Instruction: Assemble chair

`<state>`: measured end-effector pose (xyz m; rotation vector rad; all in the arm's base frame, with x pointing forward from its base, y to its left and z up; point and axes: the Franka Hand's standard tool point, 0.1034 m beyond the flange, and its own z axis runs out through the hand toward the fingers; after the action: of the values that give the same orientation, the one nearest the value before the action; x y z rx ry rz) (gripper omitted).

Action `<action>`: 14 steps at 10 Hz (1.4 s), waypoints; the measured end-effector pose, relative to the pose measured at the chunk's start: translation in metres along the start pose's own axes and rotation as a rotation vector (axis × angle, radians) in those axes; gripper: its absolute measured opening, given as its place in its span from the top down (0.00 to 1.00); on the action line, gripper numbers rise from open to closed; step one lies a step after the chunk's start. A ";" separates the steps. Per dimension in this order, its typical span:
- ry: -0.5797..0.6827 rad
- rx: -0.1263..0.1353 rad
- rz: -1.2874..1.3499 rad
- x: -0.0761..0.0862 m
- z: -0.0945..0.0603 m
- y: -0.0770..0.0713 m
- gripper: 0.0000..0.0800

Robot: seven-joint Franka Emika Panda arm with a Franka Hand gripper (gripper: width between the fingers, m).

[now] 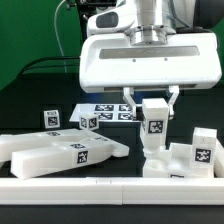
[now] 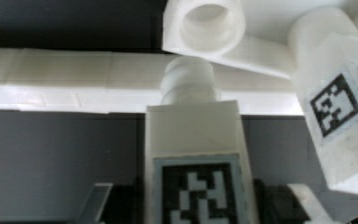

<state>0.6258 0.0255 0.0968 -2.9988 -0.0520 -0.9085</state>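
Near the table's front edge, the glossy white two-finger gripper (image 1: 153, 112) is clamped on an upright matte white tagged chair piece (image 1: 155, 128) above the blocky white chair structure (image 1: 172, 162). Long tapered white legs (image 1: 60, 150) lie together, one resting against the other.

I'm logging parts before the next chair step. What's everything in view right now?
upright tagged part: one, white, between the gripper's fingers, above the joined structure
joined structure: one, white, blocky, front, towards the exterior view's right
end block: one, white, tagged, the exterior view's far right
long legs: at least two, white, lying at the exterior view's left
small blocks: two, white, tagged, behind the legs
marker board: one, white, flat, back centre
table: one, black
gripper: one, white, closed on the upright part
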 end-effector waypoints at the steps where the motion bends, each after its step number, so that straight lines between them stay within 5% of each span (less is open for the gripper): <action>1: -0.006 0.003 0.001 -0.003 0.002 -0.003 0.64; 12: -0.012 0.004 -0.010 -0.025 0.020 -0.017 0.64; 14: -0.016 0.005 -0.010 -0.026 0.021 -0.018 0.35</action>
<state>0.6152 0.0427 0.0649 -3.0043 -0.0689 -0.8834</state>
